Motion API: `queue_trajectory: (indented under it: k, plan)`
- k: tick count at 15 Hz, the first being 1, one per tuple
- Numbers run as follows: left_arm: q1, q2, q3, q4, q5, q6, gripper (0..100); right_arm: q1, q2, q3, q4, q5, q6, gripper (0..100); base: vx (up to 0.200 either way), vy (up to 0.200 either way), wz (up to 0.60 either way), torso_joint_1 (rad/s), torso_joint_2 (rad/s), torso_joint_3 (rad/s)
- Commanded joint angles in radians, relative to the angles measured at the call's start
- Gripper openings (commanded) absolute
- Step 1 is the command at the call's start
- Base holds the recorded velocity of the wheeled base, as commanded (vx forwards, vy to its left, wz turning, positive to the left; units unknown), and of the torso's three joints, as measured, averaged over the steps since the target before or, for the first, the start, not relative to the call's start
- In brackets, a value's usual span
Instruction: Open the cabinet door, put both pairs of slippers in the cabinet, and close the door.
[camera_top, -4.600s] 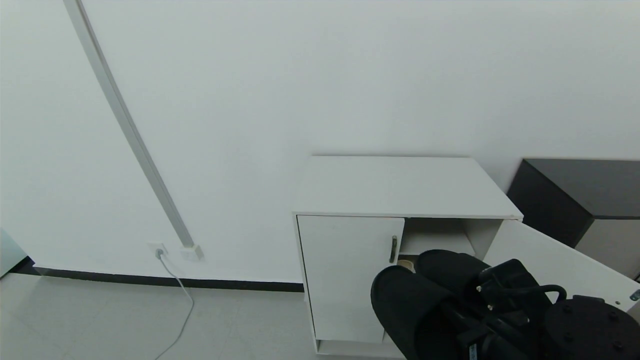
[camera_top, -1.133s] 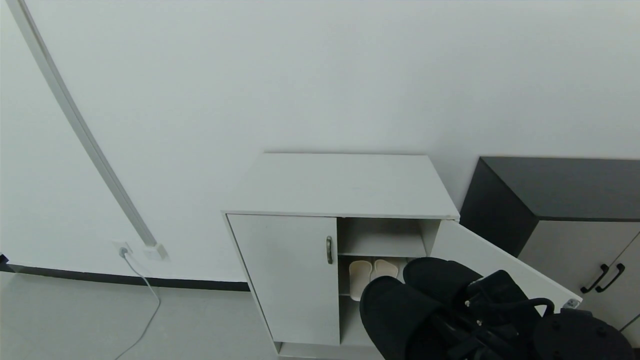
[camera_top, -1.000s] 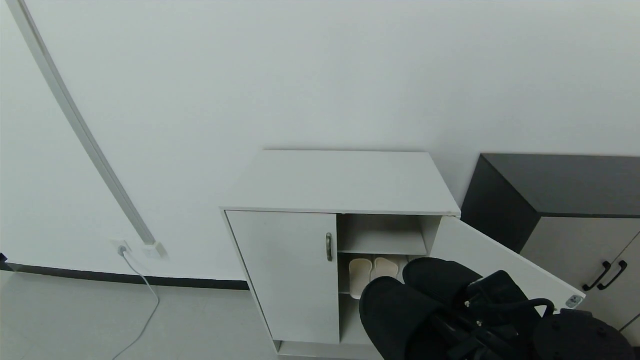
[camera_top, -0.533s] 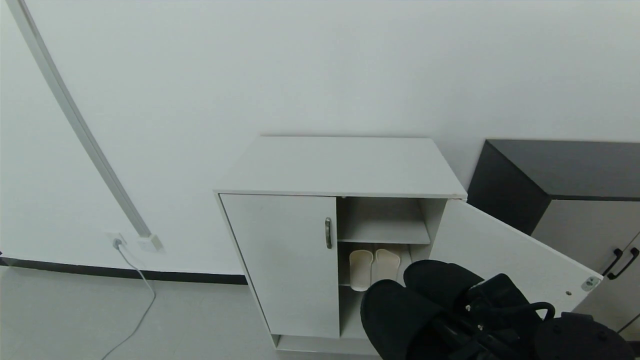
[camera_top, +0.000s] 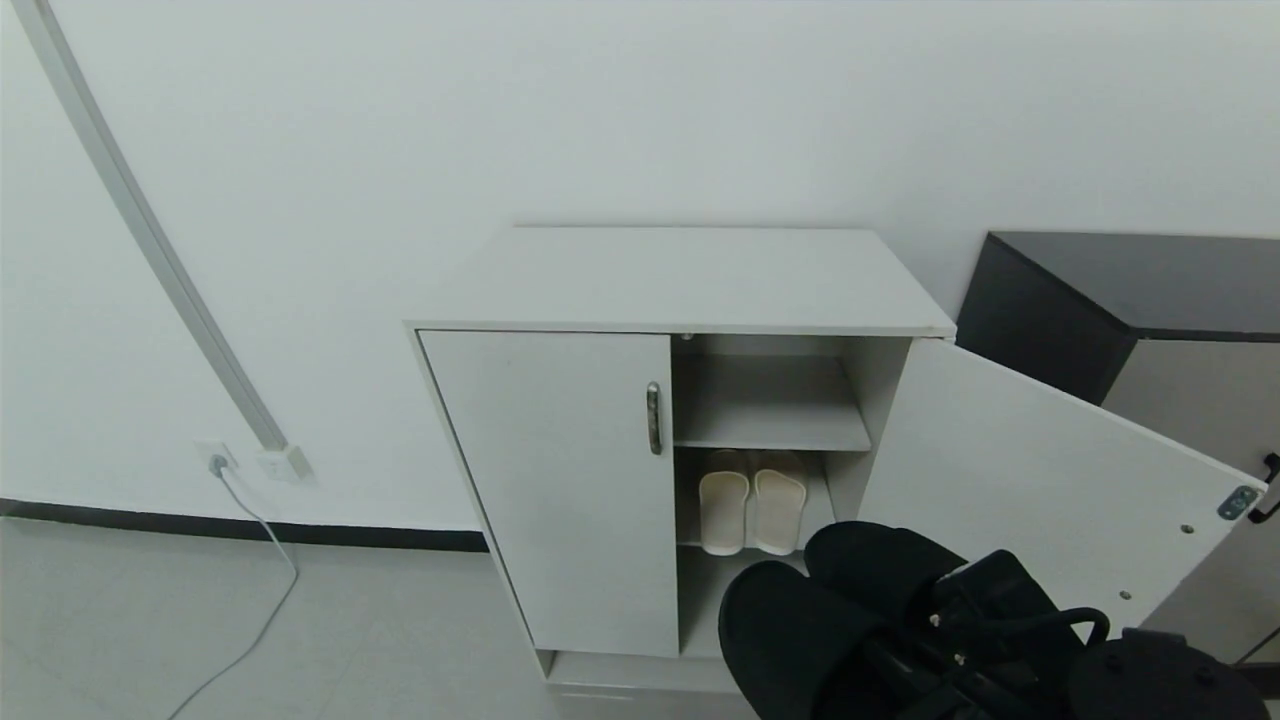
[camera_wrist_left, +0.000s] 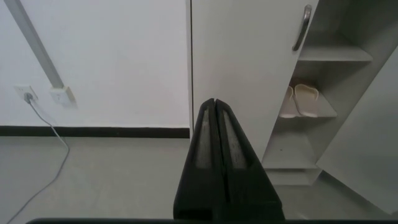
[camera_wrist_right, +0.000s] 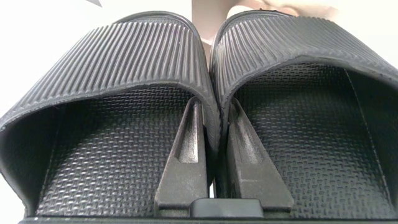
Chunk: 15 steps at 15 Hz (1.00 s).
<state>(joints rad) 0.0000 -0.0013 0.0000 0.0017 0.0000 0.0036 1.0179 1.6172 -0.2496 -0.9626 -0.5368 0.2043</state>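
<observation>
Two black slippers (camera_top: 800, 620); two cream slippers (camera_top: 724, 505)

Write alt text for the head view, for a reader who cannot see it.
The right gripper holds a pair of black slippers in front of a white cabinet. The cabinet's right door stands open, its left door is shut, and a pair of cream slippers lies on a shelf inside.

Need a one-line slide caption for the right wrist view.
Right gripper shut on the pair of black slippers, pinching their adjoining upper bands between its fingers.
</observation>
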Motion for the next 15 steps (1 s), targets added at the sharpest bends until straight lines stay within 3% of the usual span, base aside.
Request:
queue_trajectory:
  k: [1, 15]
  plan:
    - [0.000, 0.001, -0.002, 0.000, 0.000, 0.001, 0, 0.005, 0.001, -0.004, -0.001, 0.000, 0.000, 0, 0.000, 0.000, 0.00, -0.188, 0.51, 0.315]
    - [0.000, 0.001, 0.000, 0.000, 0.000, 0.001, 0, 0.010, 0.055, -0.023, -0.010, -0.009, 0.011, 0, 0.000, 0.000, 0.00, -0.140, 0.47, 0.333]
